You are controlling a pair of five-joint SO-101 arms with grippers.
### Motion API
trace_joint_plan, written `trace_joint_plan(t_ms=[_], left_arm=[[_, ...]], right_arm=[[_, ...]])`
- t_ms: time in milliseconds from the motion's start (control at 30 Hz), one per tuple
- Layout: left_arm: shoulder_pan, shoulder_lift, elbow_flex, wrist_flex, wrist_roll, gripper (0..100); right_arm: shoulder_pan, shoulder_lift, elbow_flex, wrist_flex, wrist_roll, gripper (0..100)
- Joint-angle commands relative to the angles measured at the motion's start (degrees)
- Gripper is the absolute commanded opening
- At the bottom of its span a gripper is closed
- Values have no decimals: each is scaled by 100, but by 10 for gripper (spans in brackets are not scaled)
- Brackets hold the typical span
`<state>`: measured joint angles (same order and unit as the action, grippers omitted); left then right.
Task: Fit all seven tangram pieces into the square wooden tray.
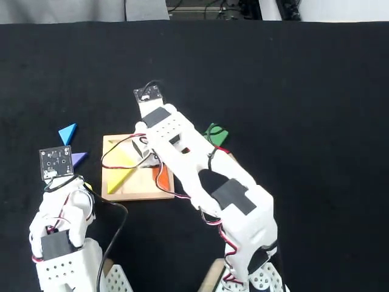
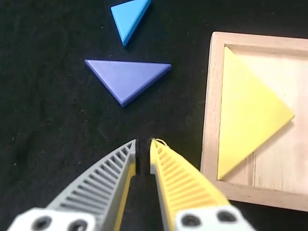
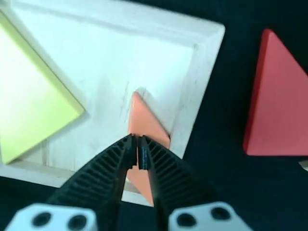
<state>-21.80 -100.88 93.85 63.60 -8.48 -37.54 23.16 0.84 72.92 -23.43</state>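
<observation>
Green piece [image 1: 216, 133] half behind the right arm [image 1: 231, 194].

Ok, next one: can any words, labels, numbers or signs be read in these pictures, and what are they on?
None can be read.
The wooden tray, yellow triangle, orange piece, red triangle, blue triangle and purple triangle are all plain.
Any print on the small boards on top of the arms is too small to read.
</observation>
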Motion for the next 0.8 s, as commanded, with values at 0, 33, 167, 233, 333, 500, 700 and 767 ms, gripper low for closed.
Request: trace_joint_plan(t_ms=[0,33,167,233,333,500,700,767], left_arm=[[75,-26,-22,-123,-53,66],[75,-26,-22,-123,-53,66],[75,-26,-22,-123,-53,66],[75,-26,-22,-123,-53,66],[75,-26,-22,-123,-53,66],[84,-26,-22,-123,-53,66],[84,-26,-22,-123,-53,66],[84,-26,-22,-123,-53,66]], right_arm=[[70,136,-66,-369,70,11],[88,180,-92,-325,70,11],[114,101,-444,97,70,11],[105,-66,-585,325,70,11],[62,-338,-593,413,79,11],[-176,-330,-259,-255,176,11],[-255,-66,-242,-703,334,11],[-229,48,-242,-695,334,11]])
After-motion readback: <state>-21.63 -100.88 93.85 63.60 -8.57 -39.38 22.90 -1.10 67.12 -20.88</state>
